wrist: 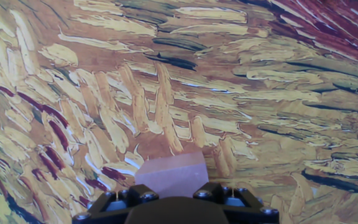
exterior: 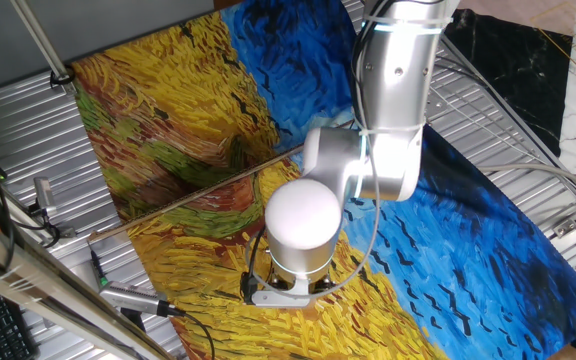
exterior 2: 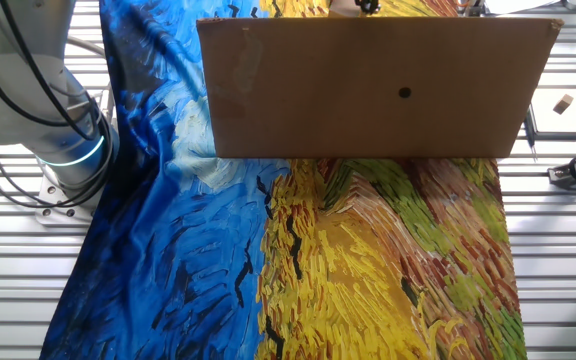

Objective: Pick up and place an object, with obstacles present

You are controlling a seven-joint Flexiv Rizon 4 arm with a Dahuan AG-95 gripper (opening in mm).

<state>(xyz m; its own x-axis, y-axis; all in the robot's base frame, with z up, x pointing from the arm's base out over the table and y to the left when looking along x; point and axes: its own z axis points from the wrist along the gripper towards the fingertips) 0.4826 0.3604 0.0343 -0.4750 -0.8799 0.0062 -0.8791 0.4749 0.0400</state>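
Note:
In the hand view the light tan wooden cube (wrist: 171, 173) sits between the two black fingers of my gripper (wrist: 173, 191), just above the painted cloth (wrist: 166, 93). The jaws stand against its lower corners, shut on it. In one fixed view the arm's round white wrist (exterior: 303, 222) hangs low over the yellow part of the cloth and hides the gripper and the cube. The top edge of a cardboard board runs slanted across the cloth, just behind and left of the wrist. In the other fixed view the gripper is mostly hidden.
A large cardboard board (exterior 2: 373, 85) stands across the far part of the cloth in the other fixed view. The arm's base (exterior 2: 63, 150) stands at the left there. Metal slat table (exterior: 28, 140) surrounds the cloth. Cables and a pen-like tool (exterior: 133, 298) lie at its near-left edge.

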